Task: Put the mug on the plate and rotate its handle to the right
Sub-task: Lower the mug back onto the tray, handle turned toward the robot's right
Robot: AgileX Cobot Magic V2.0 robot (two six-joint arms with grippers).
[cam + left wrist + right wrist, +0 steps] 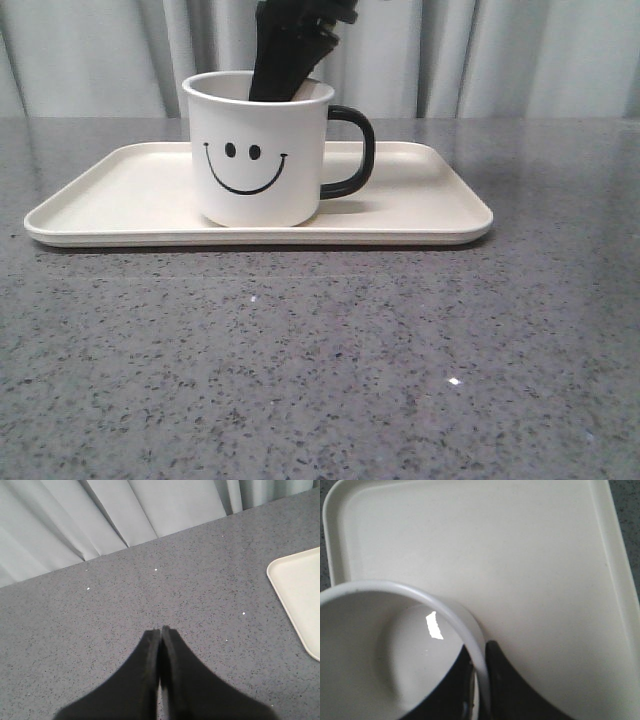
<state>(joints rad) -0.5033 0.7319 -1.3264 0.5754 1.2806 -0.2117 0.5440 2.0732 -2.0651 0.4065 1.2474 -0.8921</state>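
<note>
Gripping: the right gripper (481, 680) comes down from above and pinches the far wall of the mug (258, 150), one finger inside the cup and one outside, closed on the thin rim.
Mug position: upright on the plate (420, 215), at about the plate's middle, base flat on it, smiley face toward the near side.
Handle: the handle (352, 150) already points right, so the task looks essentially done; my judgement is that only letting go and lifting clear remains.
Key relation: the mug hangs directly below the right gripper; a straight upward retreat after opening should leave the handle's heading alone, while any sideways drag could twist it off line.
Nearer arm: the right one; the left gripper (161, 632) sits over bare table (320, 380) left of the plate, fingers pressed together, holding nothing.
Materials: mug smooth glossy white, thin-walled cylinder; handle glossy black C-loop; plate matte cream, rectangular, rounded corners, low raised rim; table grey speckled stone.
Backdrop: pale pleated curtain (520, 60) at the far side.
</note>
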